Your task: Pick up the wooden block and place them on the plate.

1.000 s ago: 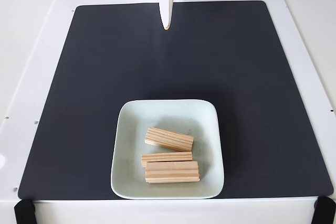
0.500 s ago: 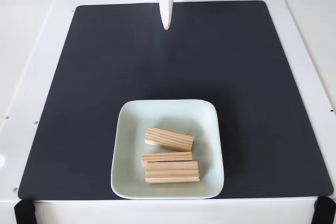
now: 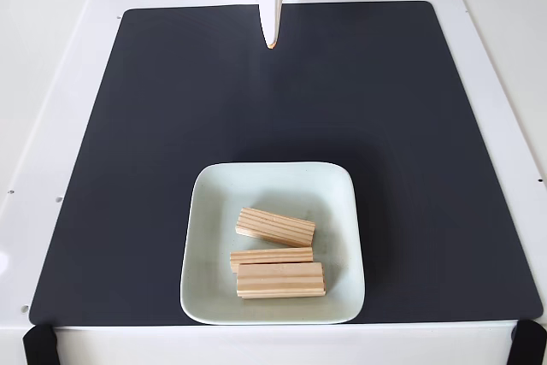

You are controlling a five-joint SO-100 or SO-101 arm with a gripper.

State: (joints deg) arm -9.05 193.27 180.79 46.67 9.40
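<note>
Wooden blocks lie on the plate [image 3: 205, 211] in the fixed view, which looks down on a white table [image 3: 51, 83] from its near edge. Three blocks can be counted. They are small, pale and striped lengthwise, and all lie with their long sides running roughly left to right. The farthest block [image 3: 275, 226] sits near the plate's middle, tilted slightly so its right end is nearer the camera. The middle block [image 3: 271, 256] lies just below it, mostly showing a narrow strip of its top. The nearest block [image 3: 280, 279] lies against the middle one and close to the plate's near rim. Whether any further block is tucked under these three cannot be told.

A pale mint-white square with rounded corners and a raised rim, the plate rests on a large dark mat [image 3: 171, 108] that covers most of the table. It sits at the mat's near edge, roughly centred left to right, with its near rim almost reaching the mat's border.

At the far edge of the mat, well apart from the plate, the gripper [image 3: 272, 40] comes down from the top of the picture. It is white and narrows to a single point with a small orange tip, hanging over the mat's far border. The fingers appear pressed together, with no gap visible between them, and nothing is held or touched by them.
</note>
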